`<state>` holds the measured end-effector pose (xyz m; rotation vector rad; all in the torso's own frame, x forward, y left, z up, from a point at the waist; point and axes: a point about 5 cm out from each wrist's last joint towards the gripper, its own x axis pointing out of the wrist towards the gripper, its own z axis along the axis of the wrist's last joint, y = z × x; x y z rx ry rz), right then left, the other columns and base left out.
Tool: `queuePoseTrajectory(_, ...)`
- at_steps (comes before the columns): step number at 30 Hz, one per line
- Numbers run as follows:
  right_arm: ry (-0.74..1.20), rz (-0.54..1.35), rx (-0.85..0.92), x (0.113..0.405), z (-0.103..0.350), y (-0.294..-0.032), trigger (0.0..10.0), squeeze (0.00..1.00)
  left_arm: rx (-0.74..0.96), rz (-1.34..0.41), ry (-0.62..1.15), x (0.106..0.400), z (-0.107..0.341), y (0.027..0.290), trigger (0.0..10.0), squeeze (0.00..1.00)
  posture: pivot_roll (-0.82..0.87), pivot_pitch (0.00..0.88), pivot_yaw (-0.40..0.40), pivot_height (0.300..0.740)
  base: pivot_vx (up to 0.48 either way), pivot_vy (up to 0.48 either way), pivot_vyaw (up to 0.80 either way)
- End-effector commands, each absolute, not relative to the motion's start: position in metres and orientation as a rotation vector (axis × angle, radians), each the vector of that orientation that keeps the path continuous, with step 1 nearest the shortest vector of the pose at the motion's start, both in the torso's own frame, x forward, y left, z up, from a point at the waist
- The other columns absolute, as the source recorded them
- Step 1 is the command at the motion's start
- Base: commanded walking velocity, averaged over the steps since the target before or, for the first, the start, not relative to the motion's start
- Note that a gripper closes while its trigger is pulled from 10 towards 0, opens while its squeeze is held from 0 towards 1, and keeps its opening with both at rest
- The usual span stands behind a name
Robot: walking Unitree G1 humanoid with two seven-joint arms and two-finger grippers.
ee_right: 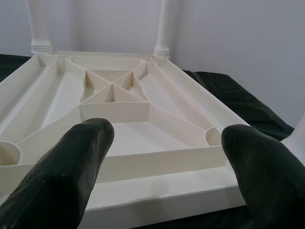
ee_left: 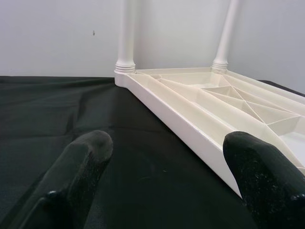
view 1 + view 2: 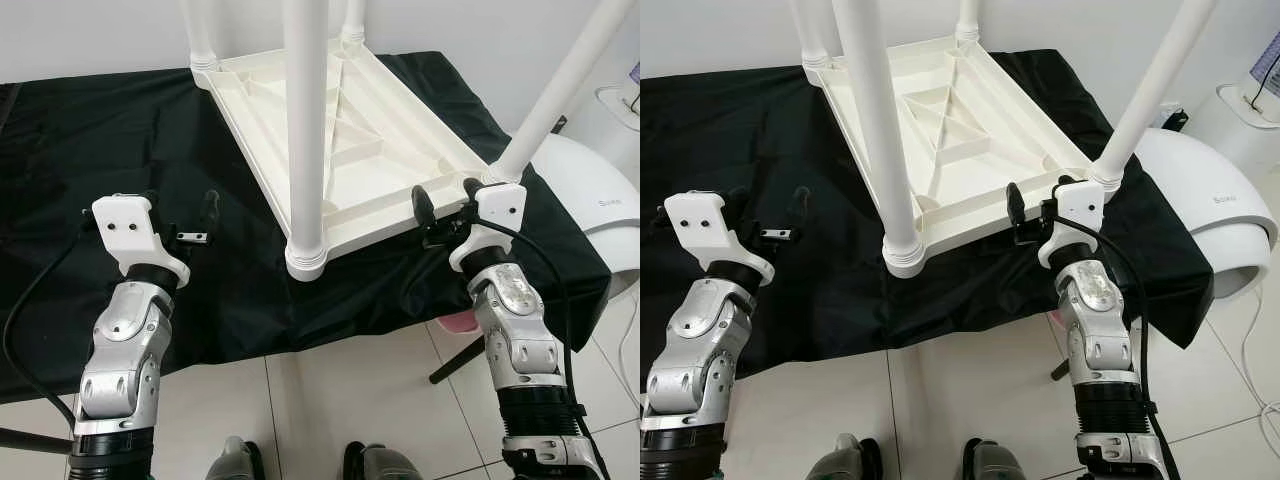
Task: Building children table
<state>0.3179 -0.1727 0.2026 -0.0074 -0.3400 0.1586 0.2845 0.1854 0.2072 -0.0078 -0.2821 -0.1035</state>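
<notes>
Here the left hand (image 3: pixel 197 222) hovered low over the black cloth (image 3: pixel 90 140) that covered the worktop, its two black fingers (image 2: pixel 83 162) spread wide with nothing between them, just off the long side edge of the children's table (image 3: pixel 340 140). That white plastic table lay upside down on the cloth, its ribbed underside facing up, with the ribs meeting in a triangular pattern near the middle. Legs stood in the corner sockets: two far legs (image 2: pixel 126 38) rose at the end nearest the wall, a near leg (image 3: pixel 306 130) stood upright at the near left corner, its ringed base just beside the table's front edge, and another leg (image 3: pixel 560 90) at the near right corner leaned outward to the right. The right hand (image 3: pixel 445 205) sat at the table's near short edge, close to that leaning leg, with its fingers (image 1: pixel 71 167) held wide apart and gripping nothing; the edge lay just ahead of them. To the right of the worktop a white domed appliance (image 3: pixel 590 200) rested near the pale tiled floor (image 3: pixel 350 390), and the robot's feet (image 3: pixel 300 462) showed at the bottom, close to the cloth's hanging edge.
</notes>
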Motion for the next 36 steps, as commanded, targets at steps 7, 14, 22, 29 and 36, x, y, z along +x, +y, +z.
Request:
queuePoseTrajectory(7, -0.336, 0.155, -0.005, 0.3165, 0.2010, -0.1747, 10.0, 0.00, 0.002, -0.110, -0.278, 0.2819, 0.2083, 0.1851, 10.0, 0.00, -0.06, 0.155, -0.028, 0.740, 0.000, 0.000, 0.00)
queuePoseTrajectory(14, -0.336, 0.155, -0.004, 0.3167, 0.2010, -0.1746, 10.0, 0.00, 0.004, -0.110, -0.280, 0.2816, 0.2089, 0.1855, 10.0, 0.00, -0.06, 0.157, -0.027, 0.740, 0.000, 0.000, 0.00)
queuePoseTrajectory(22, -0.335, 0.154, -0.004, 0.3165, 0.2007, -0.1752, 10.0, 0.00, 0.003, -0.111, -0.278, 0.2813, 0.2086, 0.1852, 10.0, 0.00, -0.06, 0.157, -0.027, 0.740, 0.000, 0.000, 0.00)
queuePoseTrajectory(29, -0.335, 0.153, -0.004, 0.3165, 0.2008, -0.1757, 10.0, 0.00, 0.003, -0.111, -0.277, 0.2817, 0.2087, 0.1854, 10.0, 0.00, -0.05, 0.160, -0.027, 0.740, 0.000, 0.000, 0.00)
queuePoseTrajectory(36, -0.335, 0.152, -0.005, 0.3165, 0.2008, -0.1762, 10.0, 0.00, 0.001, -0.110, -0.276, 0.2815, 0.2085, 0.1852, 10.0, 0.00, -0.06, 0.161, -0.028, 0.740, 0.000, 0.000, 0.00)
